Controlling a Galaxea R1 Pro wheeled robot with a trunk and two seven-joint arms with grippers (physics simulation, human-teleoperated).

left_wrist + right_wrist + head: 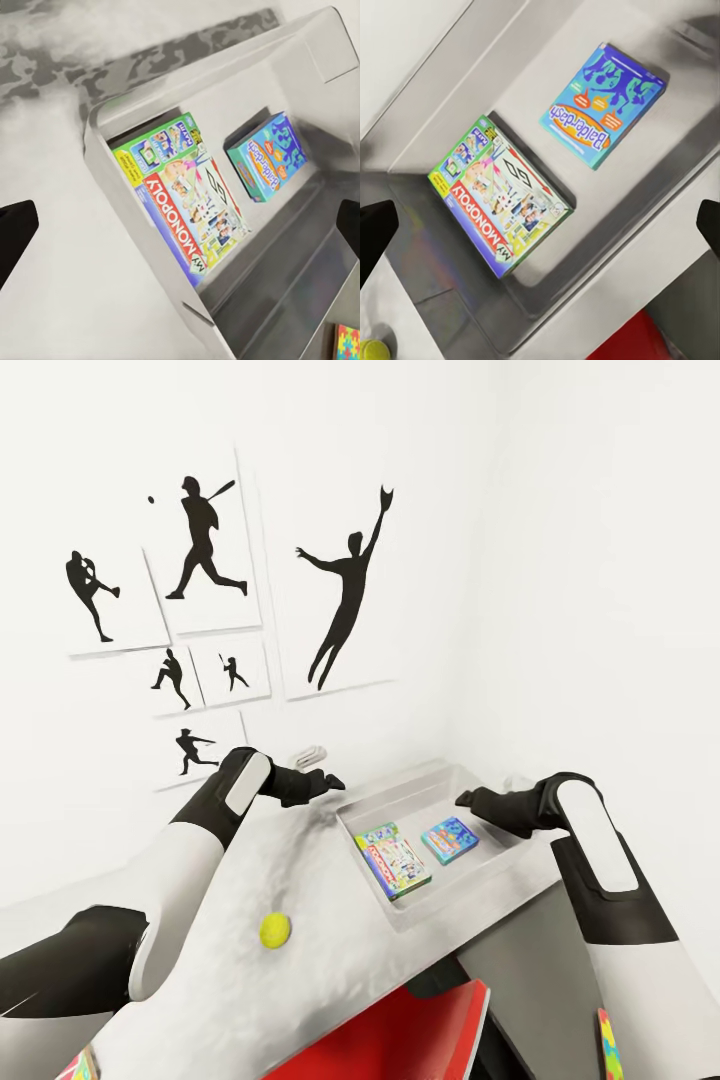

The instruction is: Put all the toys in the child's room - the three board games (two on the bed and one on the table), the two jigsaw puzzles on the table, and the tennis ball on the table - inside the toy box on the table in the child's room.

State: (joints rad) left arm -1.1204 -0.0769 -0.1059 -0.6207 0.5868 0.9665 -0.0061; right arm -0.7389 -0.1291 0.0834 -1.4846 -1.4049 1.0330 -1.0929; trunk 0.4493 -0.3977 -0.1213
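Two colourful board games [502, 195] in toy box [607, 247]

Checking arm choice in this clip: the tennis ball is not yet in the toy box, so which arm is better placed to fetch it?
Probably the left. The tennis ball lies on the table beside the left arm, on the left gripper side of the toy box. The right gripper hovers over the box's far side.

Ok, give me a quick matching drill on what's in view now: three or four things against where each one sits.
Things:
1. Monopoly box
2. blue game box
3. tennis ball
4. puzzle sheet

Places:
A. on the desk top, outside the bin
B. in the bin, on the side nearer the tennis ball
C. beyond the bin's near wall
D. alone on the bin floor

Pairs: 1-B, 2-D, 3-A, 4-C
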